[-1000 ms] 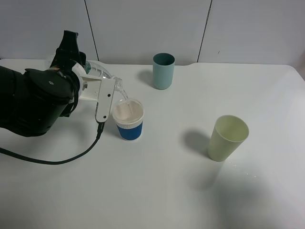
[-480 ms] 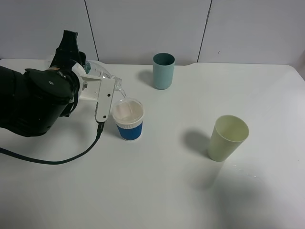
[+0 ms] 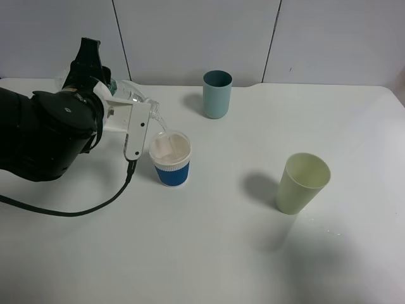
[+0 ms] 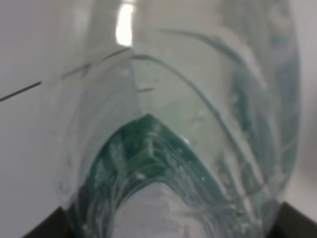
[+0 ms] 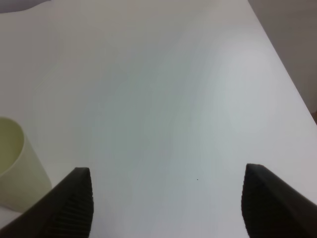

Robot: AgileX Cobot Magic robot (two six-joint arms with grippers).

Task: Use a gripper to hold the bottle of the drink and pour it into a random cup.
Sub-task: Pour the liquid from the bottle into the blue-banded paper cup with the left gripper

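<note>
Tabletop (image 3: 209, 253) in plain white takes up most of the high view, with pale wall panels behind it. One bulky black arm (image 3: 44, 136) lies over the table's left side, and a single black cable (image 3: 82, 212) loops from it across the surface. Its white boxy left gripper (image 3: 138, 114) is clamped around the bottle of the drink (image 3: 134, 95), which is tipped steeply with its open mouth over the cup (image 3: 171, 158).

Three cups stand upright and well apart. The pale green tapered cup (image 3: 302, 183) is on the right. The teal cylindrical cup (image 3: 217, 94) is near the back edge. The cup being filled has a blue lower body and a white ribbed band, and it stands just beside the left gripper. A thin clear stream (image 3: 163, 123) runs from the bottle's mouth into it, and whitish liquid shows inside.

The left wrist view is filled by the one clear bottle (image 4: 198, 124) pressed close to the lens. Its green label shows through the plastic (too blurred for any brand or wording to be read). None of the cups carries legible print.

The right gripper (image 5: 168, 208) appears only in its own wrist view. Its two black ribbed fingertips (image 5: 74, 203) are spread wide over bare table and grasp nothing, and the pale green cup (image 5: 15, 168) stands near one of them.
</note>
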